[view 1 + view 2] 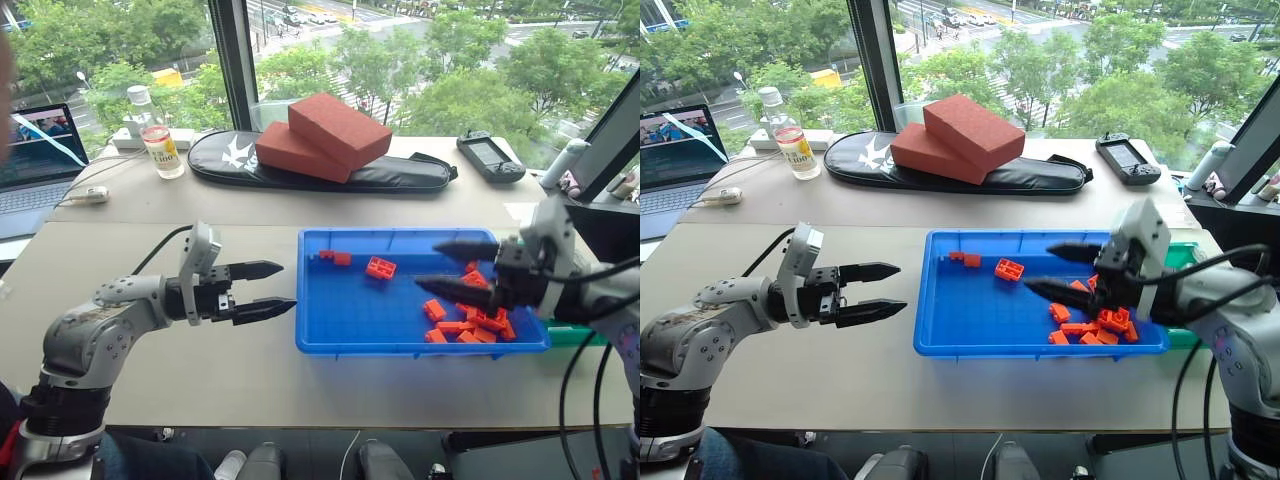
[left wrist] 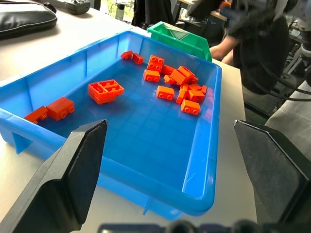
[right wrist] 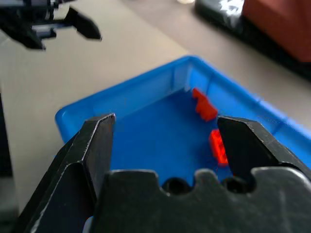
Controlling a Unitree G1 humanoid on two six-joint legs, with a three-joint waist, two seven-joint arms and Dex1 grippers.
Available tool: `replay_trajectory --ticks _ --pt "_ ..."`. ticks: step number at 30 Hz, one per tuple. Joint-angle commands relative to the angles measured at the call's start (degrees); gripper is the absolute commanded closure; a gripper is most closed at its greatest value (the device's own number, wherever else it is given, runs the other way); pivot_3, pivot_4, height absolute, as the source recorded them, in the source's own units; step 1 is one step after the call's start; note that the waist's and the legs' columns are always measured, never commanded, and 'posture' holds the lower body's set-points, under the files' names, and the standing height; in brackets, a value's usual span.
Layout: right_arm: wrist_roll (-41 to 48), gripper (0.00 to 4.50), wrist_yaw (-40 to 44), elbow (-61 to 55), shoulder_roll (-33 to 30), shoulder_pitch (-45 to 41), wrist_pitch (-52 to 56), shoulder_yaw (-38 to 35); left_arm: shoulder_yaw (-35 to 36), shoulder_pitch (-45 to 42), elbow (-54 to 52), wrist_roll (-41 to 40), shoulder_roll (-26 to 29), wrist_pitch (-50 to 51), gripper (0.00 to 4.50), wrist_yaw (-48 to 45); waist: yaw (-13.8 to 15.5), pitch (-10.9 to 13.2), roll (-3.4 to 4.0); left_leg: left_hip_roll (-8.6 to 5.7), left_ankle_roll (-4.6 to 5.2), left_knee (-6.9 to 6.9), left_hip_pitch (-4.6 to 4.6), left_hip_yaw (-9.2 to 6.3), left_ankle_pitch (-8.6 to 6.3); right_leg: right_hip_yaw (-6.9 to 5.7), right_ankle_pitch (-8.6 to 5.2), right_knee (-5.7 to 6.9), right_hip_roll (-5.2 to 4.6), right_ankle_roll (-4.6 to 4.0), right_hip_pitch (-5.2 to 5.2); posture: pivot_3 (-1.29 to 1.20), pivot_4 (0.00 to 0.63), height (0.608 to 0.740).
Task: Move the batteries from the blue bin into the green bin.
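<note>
The blue bin [image 1: 350, 312] sits on the beige table in front of me and holds several orange-red toy bricks [image 1: 470, 320], most of them piled at its right end. The batteries are out of view. The green bin [image 2: 180, 38] stands right against the blue bin's right end, partly hidden by my right arm. My right gripper [image 1: 426, 265] hovers over the right half of the blue bin, pointing left, open and empty. My left gripper [image 1: 288, 287] hangs just outside the blue bin's left wall, pointing right, open and empty.
At the back of the table lie a black bag [image 1: 320, 165] with two red-brown blocks [image 1: 335, 130] on it, a handheld controller [image 1: 490, 157], a drink bottle [image 1: 160, 140] and a laptop [image 1: 35, 150]. Bare tabletop lies left of and in front of the blue bin.
</note>
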Motion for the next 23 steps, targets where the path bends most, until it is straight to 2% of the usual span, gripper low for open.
replay_trajectory --ticks 1,9,23 --pt "-4.8 0.62 2.0 5.1 -1.4 1.3 -8.5 0.9 1.4 -0.8 -1.0 -0.1 1.2 -1.2 0.0 -0.4 -0.3 0.0 0.01 0.02 0.0 0.0 0.02 0.06 0.0 0.07 0.0 0.06 0.02 -0.01 -0.04 0.0 0.15 0.74" --pt "-1.9 0.62 3.3 6.2 2.7 0.8 -14.1 -0.9 1.5 -0.7 -1.4 -0.5 1.5 -1.2 0.0 -0.8 -0.2 0.0 0.01 0.13 -0.01 0.0 0.06 0.05 0.0 0.07 0.0 0.1 0.13 -0.02 -0.02 0.0 0.15 0.74" --pt "2.3 0.62 4.9 3.7 2.8 1.2 -14.7 -1.8 1.4 -0.8 -1.3 -2.3 1.0 0.7 0.0 -0.5 -0.2 0.0 0.01 0.13 -0.01 0.0 0.05 0.04 0.0 0.07 0.0 0.09 0.13 -0.02 -0.03 0.0 0.15 0.74"
